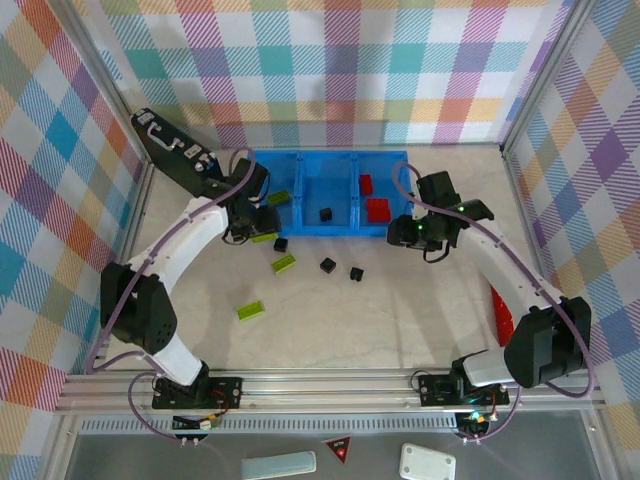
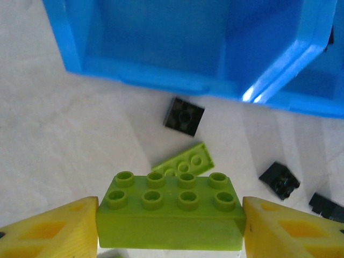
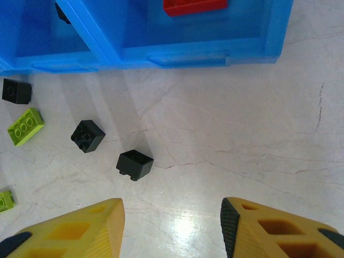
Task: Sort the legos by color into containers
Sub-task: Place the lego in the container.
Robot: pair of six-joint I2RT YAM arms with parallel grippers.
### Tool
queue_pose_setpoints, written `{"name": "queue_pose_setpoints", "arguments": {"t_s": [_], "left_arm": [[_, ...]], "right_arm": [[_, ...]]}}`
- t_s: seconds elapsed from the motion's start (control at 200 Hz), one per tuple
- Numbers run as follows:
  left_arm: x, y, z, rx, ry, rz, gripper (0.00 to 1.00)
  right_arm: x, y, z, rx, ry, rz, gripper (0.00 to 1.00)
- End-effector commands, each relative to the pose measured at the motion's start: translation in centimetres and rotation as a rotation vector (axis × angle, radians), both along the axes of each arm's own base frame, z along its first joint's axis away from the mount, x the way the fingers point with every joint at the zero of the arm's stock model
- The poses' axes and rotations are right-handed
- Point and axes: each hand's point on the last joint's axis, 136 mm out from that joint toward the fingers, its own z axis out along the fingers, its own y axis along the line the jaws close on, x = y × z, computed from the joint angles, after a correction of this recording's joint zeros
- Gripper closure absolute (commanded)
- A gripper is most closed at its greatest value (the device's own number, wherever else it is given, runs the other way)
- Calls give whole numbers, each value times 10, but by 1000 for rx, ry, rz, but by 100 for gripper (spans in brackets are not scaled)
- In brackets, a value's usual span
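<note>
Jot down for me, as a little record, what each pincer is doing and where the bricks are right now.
Left pincer: shut on a lime-green brick, just short of the tray
Right pincer: open, holding nothing, above the table
Blue tray: three compartments
Left compartment: one green brick
Middle compartment: one black brick
Right compartment: three red bricks
Loose on table: three black bricks, two green bricks

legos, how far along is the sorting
Done: three red oblong bricks in the bright blue plastic tray's right compartment, one black cube in the middle, one lime-green brick on the left. In hand: left claw grips another lime-green brick. Left: three black cubes, two green bricks on the pale table.
</note>
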Motion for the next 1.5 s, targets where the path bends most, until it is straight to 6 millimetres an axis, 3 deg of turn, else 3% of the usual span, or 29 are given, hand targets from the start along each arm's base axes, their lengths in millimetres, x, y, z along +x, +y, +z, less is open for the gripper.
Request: {"name": "queue_pose_setpoints", "arguments": {"t_s": [0.0, 0.355, 0.715, 1.07, 1.495], "left_arm": [[14, -5, 2, 31, 0, -129, 37], [66, -1, -1, 95, 29, -281, 37], [99, 2, -33, 95, 112, -262, 35], [95, 5, -76, 120, 208, -265, 35], [89, -4, -104, 65, 274, -261, 33]], "right_arm": [[-9, -3, 5, -6, 7, -7, 48], [-15, -11, 14, -27, -17, -16, 48], [-19, -15, 17, -38, -26, -21, 48], [-23, -17, 16, -35, -23, -33, 48], [-24, -18, 15, -45, -24, -36, 48]]}}
